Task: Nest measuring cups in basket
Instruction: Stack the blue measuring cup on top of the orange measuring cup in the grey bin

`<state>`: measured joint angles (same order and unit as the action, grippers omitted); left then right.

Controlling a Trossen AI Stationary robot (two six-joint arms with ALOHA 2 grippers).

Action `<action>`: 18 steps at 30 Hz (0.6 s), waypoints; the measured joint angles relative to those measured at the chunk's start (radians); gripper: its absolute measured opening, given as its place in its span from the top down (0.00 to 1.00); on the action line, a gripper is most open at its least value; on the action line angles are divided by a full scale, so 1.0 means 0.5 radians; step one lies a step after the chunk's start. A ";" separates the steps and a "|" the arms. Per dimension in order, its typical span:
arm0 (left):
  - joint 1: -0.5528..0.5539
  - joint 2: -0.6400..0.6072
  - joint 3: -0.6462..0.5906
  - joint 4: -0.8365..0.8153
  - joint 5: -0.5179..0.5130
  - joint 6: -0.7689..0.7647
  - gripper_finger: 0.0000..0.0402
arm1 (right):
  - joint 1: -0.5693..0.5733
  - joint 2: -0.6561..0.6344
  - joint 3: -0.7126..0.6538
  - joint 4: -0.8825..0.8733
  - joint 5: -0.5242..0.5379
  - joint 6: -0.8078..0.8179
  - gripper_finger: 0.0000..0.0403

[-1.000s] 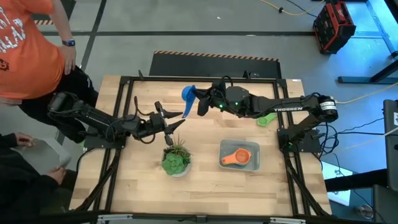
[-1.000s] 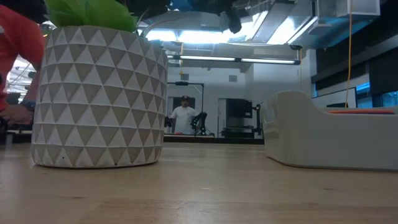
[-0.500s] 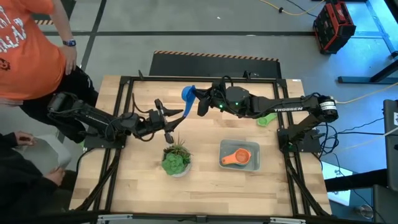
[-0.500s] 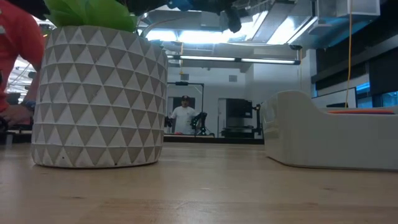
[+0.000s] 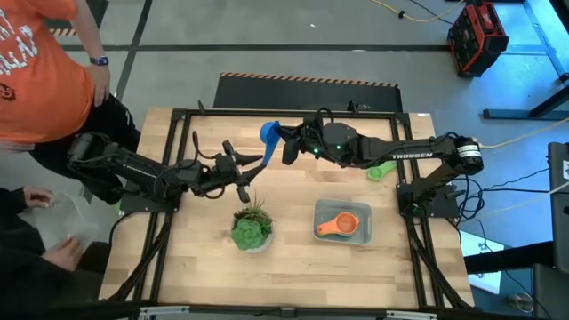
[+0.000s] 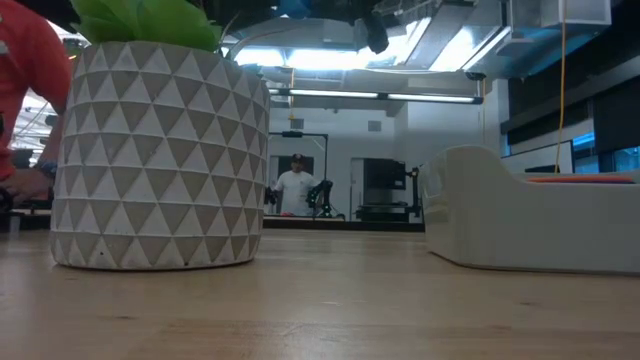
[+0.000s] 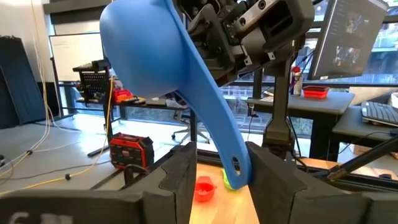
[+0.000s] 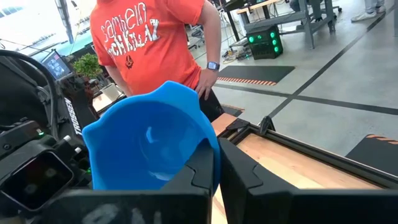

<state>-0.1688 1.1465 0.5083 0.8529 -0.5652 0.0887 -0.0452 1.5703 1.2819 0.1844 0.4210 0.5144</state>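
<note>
While our right end effector (image 5: 286,142) stays out of the plain rule of rest, it clenches the blue measuring cup (image 5: 269,134) above the worktop's (image 5: 293,258) far side. Our left end effector (image 5: 252,170) is closing around that cup's handle tip. An orange measuring cup (image 5: 339,224) lies in the basket (image 5: 364,233); a green one (image 5: 380,169) lies beyond it.

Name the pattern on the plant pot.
White triangles in relief on the plant pot, clearest in the low view.

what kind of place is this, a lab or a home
Most likely a robotics lab or workshop: a framed wooden table with mounted arms, taped concrete floor, a red equipment case, and computer desks beyond.
</note>
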 joint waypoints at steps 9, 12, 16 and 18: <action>0.000 0.000 0.000 0.000 0.012 0.001 0.88 | -0.002 0.000 0.000 0.001 0.003 0.000 0.96; -0.001 0.000 0.000 0.000 0.005 0.001 0.96 | -0.002 -0.001 0.000 0.000 0.008 0.000 0.95; 0.001 0.000 0.000 0.001 -0.005 0.002 0.98 | -0.002 -0.002 0.000 -0.001 0.011 0.001 0.94; 0.001 0.000 0.000 0.001 -0.004 0.002 0.97 | -0.002 -0.002 0.001 0.000 0.010 0.000 0.94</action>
<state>-0.1684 1.1465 0.5083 0.8536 -0.5671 0.0895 -0.0460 1.5692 1.2823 0.1843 0.4259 0.5146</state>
